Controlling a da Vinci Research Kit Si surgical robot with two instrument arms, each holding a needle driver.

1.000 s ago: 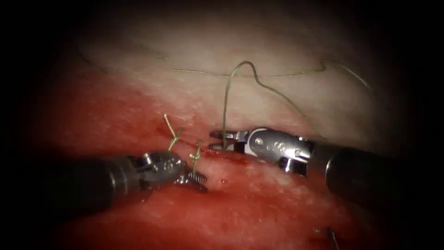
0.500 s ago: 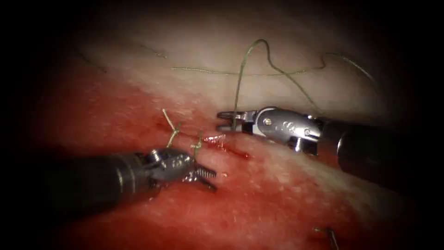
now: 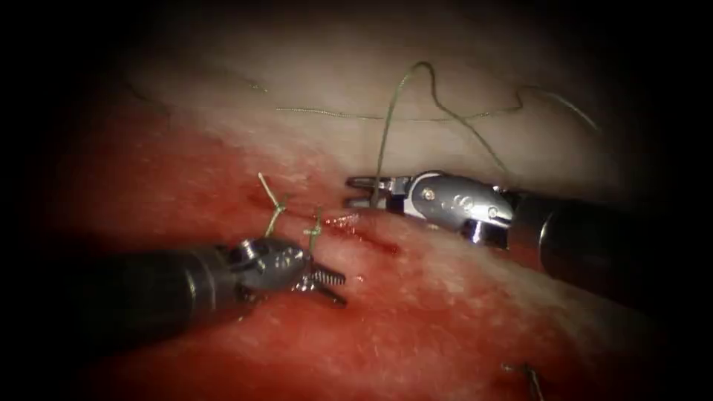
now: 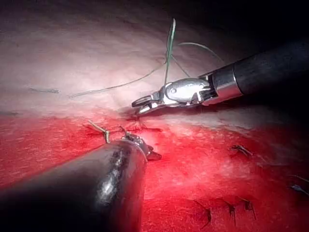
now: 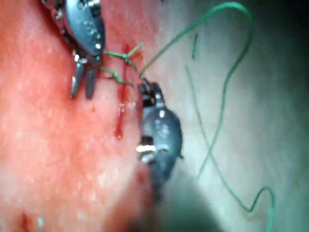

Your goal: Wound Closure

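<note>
The tissue (image 3: 445, 312) lies wet with red fluid (image 3: 186, 186) around the cut (image 3: 371, 238). The right tool (image 3: 364, 191), just above the cut, has its jaws closed on the thread (image 3: 386, 126), which loops up over the pale tissue. The left tool (image 3: 327, 286), below two knotted stitches (image 3: 276, 212), has its jaws slightly parted and holds nothing; I cannot see the needle

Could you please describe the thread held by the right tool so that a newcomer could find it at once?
Start at the right tool, which comes in from the right above the cut. From its fingers the thread rises straight up, arches over and trails off to the right across the pale tissue. Unlike the short knotted stitches by the left tool, it is one long loose strand.
</note>
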